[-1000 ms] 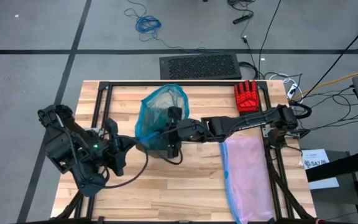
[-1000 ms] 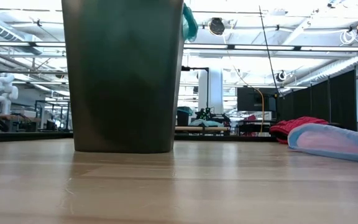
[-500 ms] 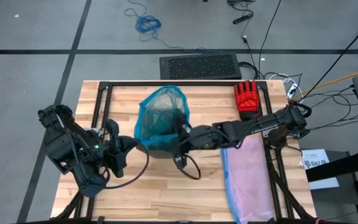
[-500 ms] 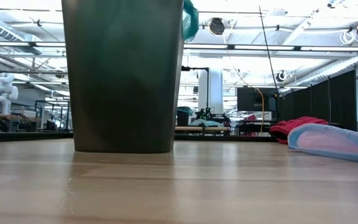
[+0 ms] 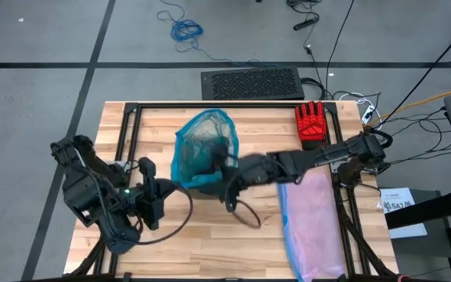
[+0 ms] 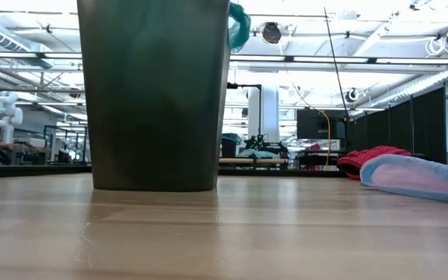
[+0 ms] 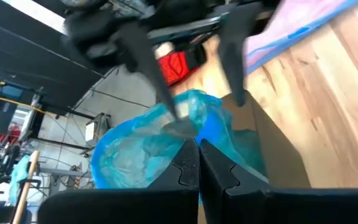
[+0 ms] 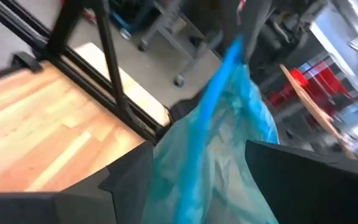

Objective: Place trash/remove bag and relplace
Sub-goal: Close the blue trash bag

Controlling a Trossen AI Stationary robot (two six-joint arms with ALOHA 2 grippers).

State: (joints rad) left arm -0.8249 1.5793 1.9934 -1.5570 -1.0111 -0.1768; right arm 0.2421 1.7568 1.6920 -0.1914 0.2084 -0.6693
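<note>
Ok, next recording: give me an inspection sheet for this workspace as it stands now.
Surface: wooden table, dark frame.
Job's things: teal bag lining dark bin; trash not visible.
Clutter: red glove, pink bag.
Grippers: left gripper shut beside the bin; right gripper open at the bag's rim, holding nothing.
Cables: blue cable on the floor.
Surroundings: black mat behind the table.
</note>
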